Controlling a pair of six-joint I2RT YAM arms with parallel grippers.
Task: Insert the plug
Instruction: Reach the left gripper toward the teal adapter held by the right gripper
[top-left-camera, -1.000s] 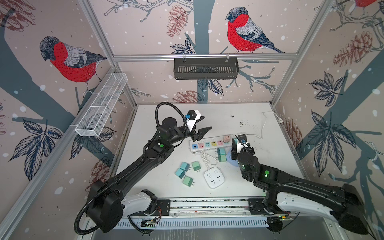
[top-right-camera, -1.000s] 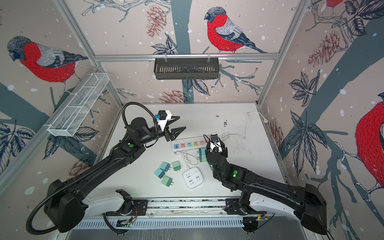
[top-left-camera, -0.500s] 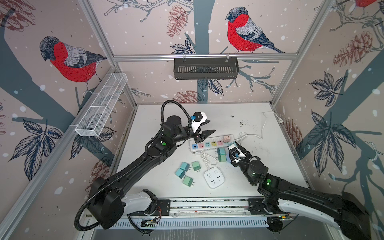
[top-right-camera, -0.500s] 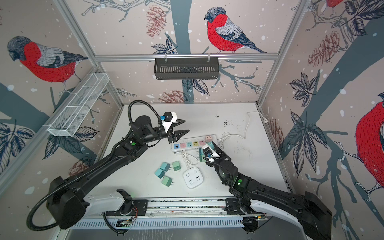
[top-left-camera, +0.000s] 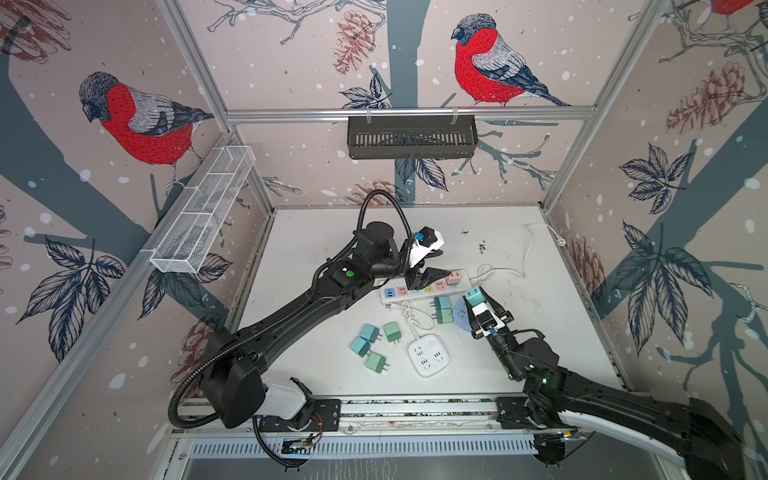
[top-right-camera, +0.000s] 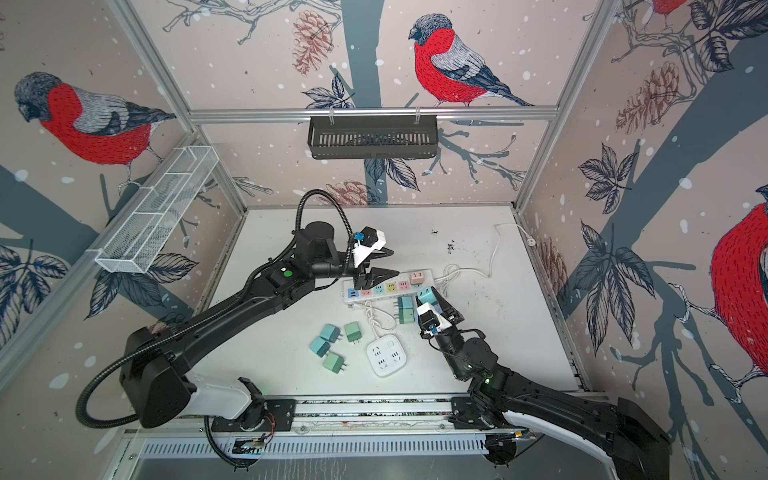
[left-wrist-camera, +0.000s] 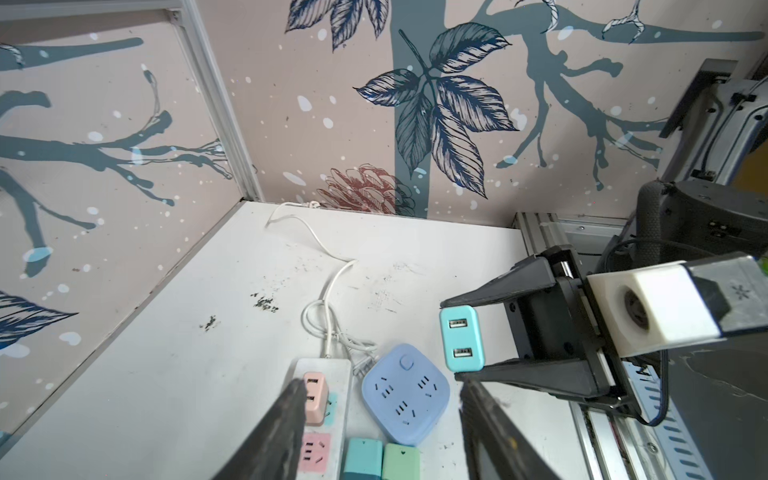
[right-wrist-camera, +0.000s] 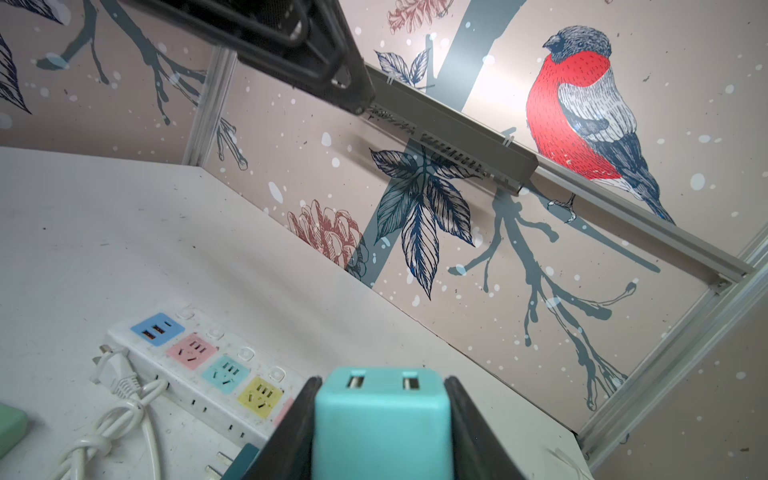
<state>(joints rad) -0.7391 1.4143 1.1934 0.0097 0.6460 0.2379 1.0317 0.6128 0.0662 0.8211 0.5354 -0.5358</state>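
Transport step: teal plug (right-wrist-camera: 382, 415) clamped in right claw (left-wrist-camera: 453, 338), beside power strip (top-left-camera: 399, 291); left claw (left-wrist-camera: 382, 380) parted, empty. Next: plug handover to left claw required.

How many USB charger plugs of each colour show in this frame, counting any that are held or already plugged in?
Teal charger plugs: 4, one held in the right gripper
Green charger plugs: 3
Pink charger plug: 1, seated in the power strip
Total: 8
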